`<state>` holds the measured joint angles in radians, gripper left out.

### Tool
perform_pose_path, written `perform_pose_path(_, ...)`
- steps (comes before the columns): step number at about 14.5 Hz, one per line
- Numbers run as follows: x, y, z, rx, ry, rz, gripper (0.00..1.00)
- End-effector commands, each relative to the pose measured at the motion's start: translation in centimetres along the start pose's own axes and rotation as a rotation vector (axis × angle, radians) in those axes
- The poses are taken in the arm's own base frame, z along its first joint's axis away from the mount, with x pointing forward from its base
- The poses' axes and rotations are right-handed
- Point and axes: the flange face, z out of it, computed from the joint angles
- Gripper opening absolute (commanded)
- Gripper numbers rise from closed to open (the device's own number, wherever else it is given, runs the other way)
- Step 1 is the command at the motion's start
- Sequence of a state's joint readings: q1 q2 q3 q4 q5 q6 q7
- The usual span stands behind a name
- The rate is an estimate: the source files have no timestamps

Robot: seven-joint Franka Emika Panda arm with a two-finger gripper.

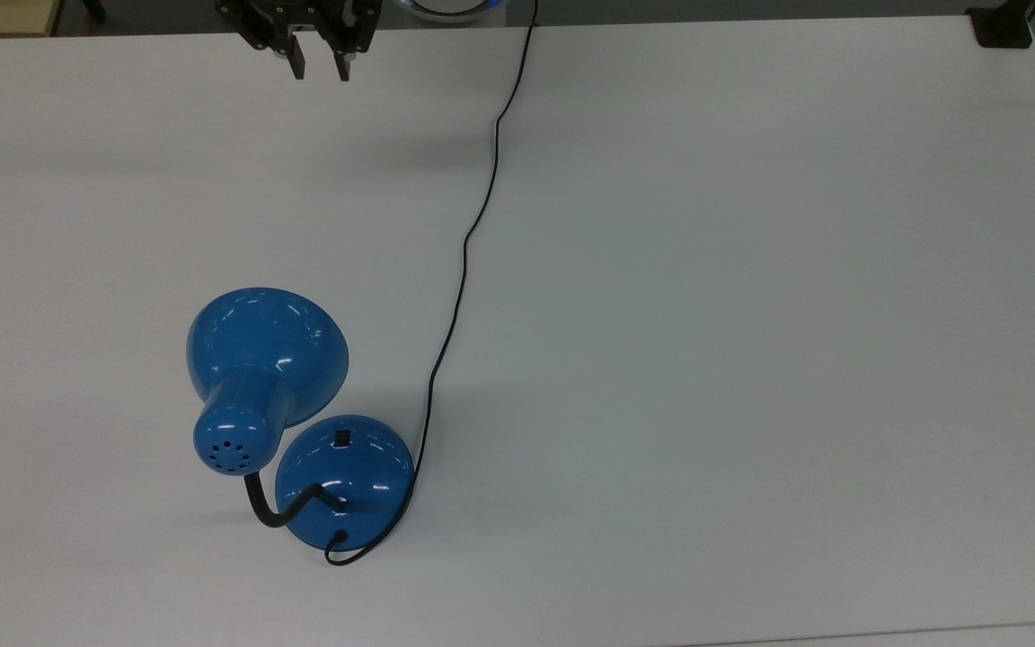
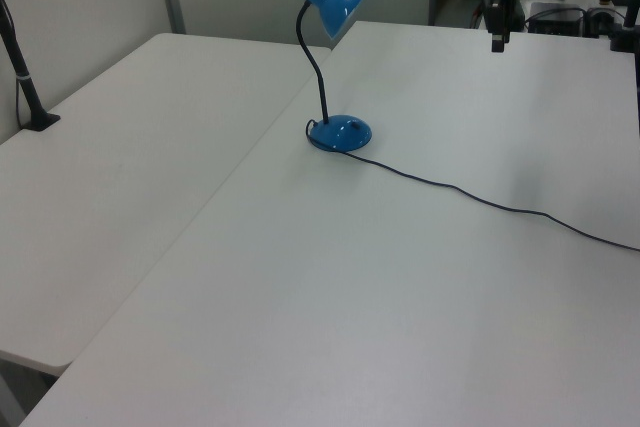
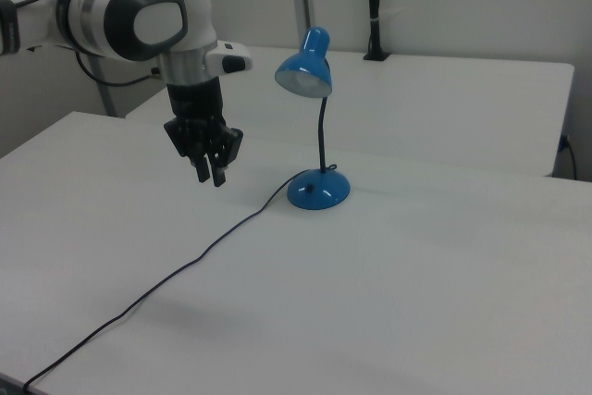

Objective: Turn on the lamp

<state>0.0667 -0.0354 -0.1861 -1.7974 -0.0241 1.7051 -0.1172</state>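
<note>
In the top view you have the gripper [image 1: 321, 70] at the far edge of the table [image 1: 751, 314], near the top view's upper left, with its two fingers partly open and a clear gap between them; they hold nothing. The lamp [image 1: 302, 422] stands well apart from it, toward the top view's lower left: the blue shade [image 1: 266, 346] leans over beside the round base [image 1: 344, 479], and the small black switch [image 1: 342, 438] sits on the upper slope of that base, facing the gripper's side of the table. The cord [image 1: 464, 261] runs from the back of the base up the table and off its far edge, passing to the top view's right of the gripper. In the left view you see the lamp upright near the seam of two tables, its shade unlit, while the gripper [image 2: 497, 45] hangs above the table toward the left view's upper right, a long way from the base. In the right view the arm [image 3: 139, 16] reaches in from the right view's left, and the gripper [image 3: 211, 176] hovers off the table, its partly open jaws pointing down, with the lamp's base [image 3: 318, 190] to the right view's right of it and the cord lying between. Judged from this, nothing of the task is done: you have the whole approach left, then the press on the switch.
</note>
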Motion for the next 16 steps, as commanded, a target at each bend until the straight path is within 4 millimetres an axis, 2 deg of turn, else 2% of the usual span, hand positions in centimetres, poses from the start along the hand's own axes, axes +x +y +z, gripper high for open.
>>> perform_pose_path(1, 1.7, 0.4, 0.9, -0.005, 0.054, -0.019, 0.00)
perform_pose_path(3, 3.6, 0.5, 2.2, -0.003, 0.114, -0.012, 0.00)
perform_pose_path(5, 6.6, 1.3, 4.9, -0.008, 0.201, 0.017, 0.00)
perform_pose_path(7, 9.8, 1.3, 7.8, -0.015, 0.278, 0.031, 0.00)
perform_pose_path(9, 11.8, 0.9, 10.0, -0.022, 0.354, 0.038, 0.00)
perform_pose_path(13, 14.4, 0.4, 13.4, -0.015, 0.482, 0.069, 0.00)
perform_pose_path(16, 15.5, 0.5, 15.0, -0.022, 0.555, 0.103, 0.00)
